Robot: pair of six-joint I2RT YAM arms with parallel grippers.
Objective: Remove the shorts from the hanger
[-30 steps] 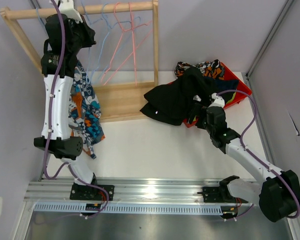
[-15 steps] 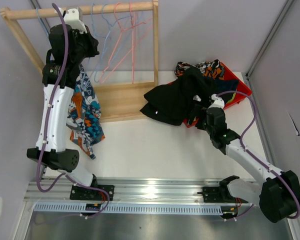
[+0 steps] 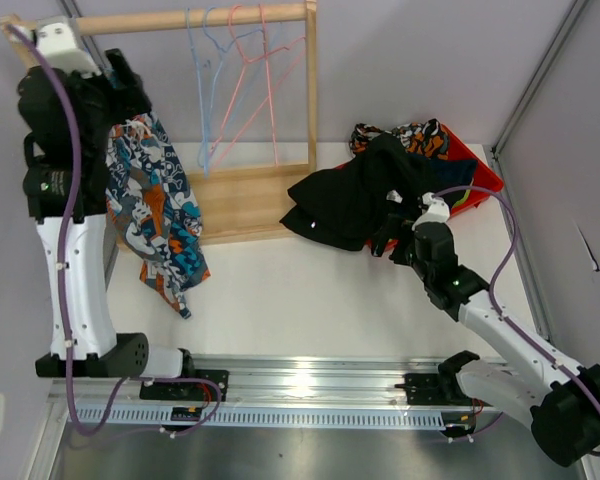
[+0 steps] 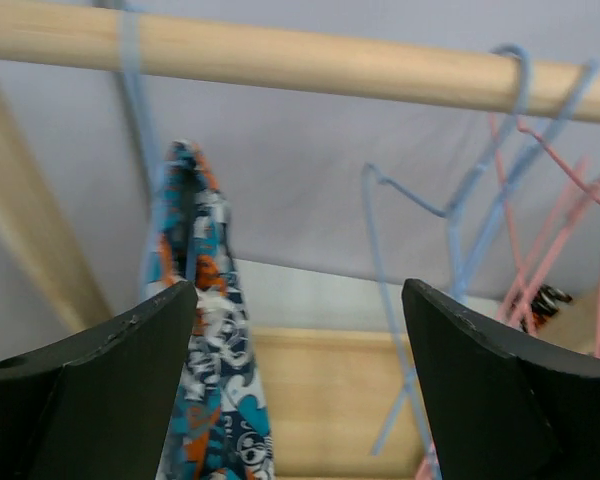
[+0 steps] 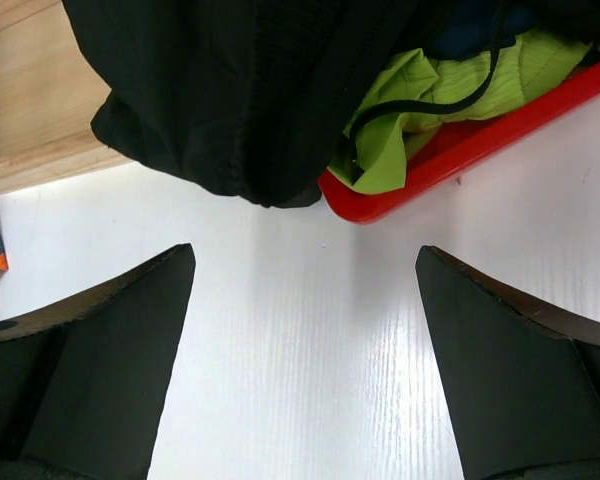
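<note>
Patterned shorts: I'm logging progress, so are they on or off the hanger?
On: the patterned shorts hang from a blue hanger hooked over the rod.

The patterned shorts mix blue, orange and white in a busy print. The black shorts are plain. The lime green shorts are plain too. The camouflage shorts show orange, black and white. The tray is red. The blue hangers are light, the pink hangers pale. The rail is pale wood and the counter white.
</note>
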